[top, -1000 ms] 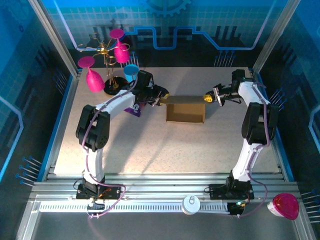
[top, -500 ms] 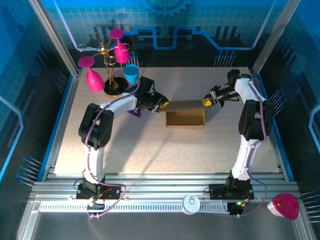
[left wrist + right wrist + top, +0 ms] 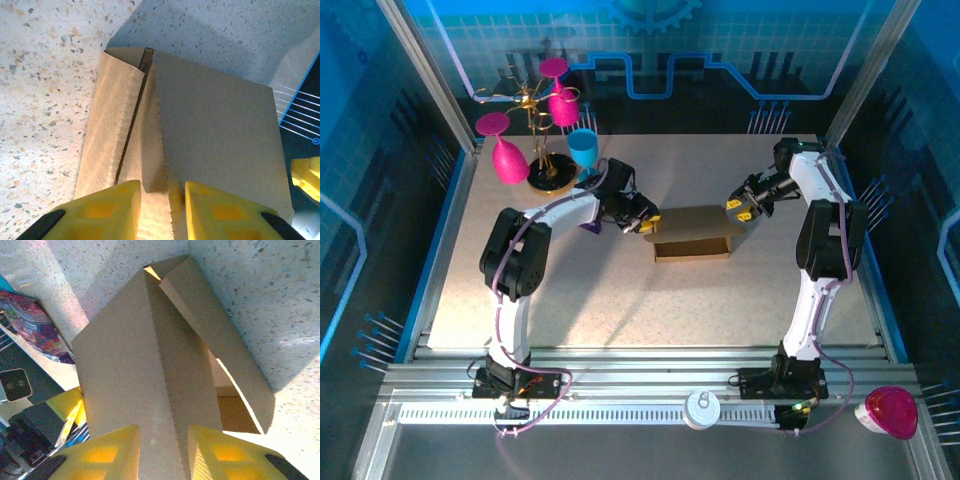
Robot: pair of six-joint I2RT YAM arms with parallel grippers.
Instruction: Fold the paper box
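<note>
The brown paper box (image 3: 692,240) sits mid-table, its lid tilted forward over the open tray. My left gripper (image 3: 647,222) is at the lid's left end. In the left wrist view its yellow fingers (image 3: 107,210) straddle the folded side flap of the box (image 3: 215,130), and the gripper (image 3: 162,210) is partly open around it. My right gripper (image 3: 736,209) is opening at the lid's right end. In the right wrist view it (image 3: 164,455) is partly open at the lid of the box (image 3: 120,355), with the tray's inside visible to the right.
A purple snack packet (image 3: 588,225) lies just left of the box under the left arm, also seen as the packet (image 3: 30,325). A stand of pink glasses (image 3: 535,130) and a blue cup (image 3: 583,148) occupy the back left corner.
Both grippers have swung toward the near side with the lid. The lid has come down from upright to lean over the tray, hiding part of its inside.
</note>
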